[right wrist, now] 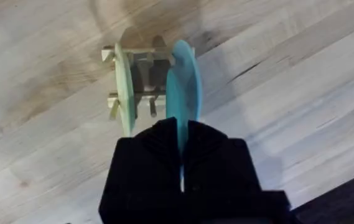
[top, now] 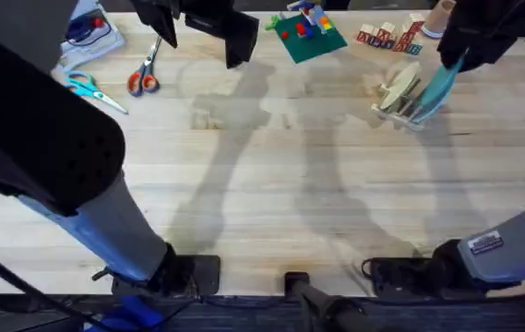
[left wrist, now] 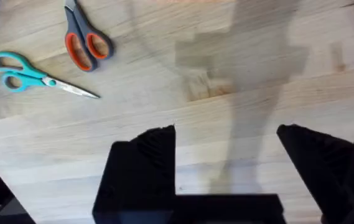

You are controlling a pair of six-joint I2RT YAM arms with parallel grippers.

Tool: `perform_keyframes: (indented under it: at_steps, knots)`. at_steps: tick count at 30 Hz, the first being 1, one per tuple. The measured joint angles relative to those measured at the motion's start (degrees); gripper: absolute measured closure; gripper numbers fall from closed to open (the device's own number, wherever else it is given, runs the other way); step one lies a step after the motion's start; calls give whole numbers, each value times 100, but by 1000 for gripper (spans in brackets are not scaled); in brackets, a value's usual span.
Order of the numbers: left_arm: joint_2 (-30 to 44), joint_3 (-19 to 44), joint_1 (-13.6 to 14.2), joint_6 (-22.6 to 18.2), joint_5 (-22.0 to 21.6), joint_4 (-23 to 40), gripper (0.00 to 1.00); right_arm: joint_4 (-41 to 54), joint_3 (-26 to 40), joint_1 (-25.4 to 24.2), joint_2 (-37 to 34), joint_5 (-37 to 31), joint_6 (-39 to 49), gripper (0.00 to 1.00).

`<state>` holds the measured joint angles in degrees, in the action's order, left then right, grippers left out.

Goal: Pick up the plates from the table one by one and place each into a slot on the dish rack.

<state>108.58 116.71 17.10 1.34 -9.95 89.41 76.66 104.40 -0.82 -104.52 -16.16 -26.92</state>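
Right tool (right wrist: 181, 134) pinching a teal plate (right wrist: 183, 81) edge-on at the dish rack (top: 397, 96) (pale plate (right wrist: 124, 87) alongside), blocks (top: 389, 37) behind near the counter's (top: 290, 175) far edge, left tool (left wrist: 226, 155) wide, two scissors (top: 114, 81) far-left.

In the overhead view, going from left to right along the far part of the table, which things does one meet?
Teal-handled scissors → orange-handled scissors → left hand → green board with toy bricks → lettered wooden blocks → dish rack → teal plate, held on edge by the right hand.

Soft arm shadows (top: 244, 175) across pale planks; dark floor strip (top: 244, 314) below.
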Motion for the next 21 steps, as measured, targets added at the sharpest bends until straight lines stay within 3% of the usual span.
perform_keyframes:
  at_steps: [21]
  knots:
    - [0, 0, 0, 0, 2, 0, 7, -179, 0, -17, -634, 93, 39, 970]
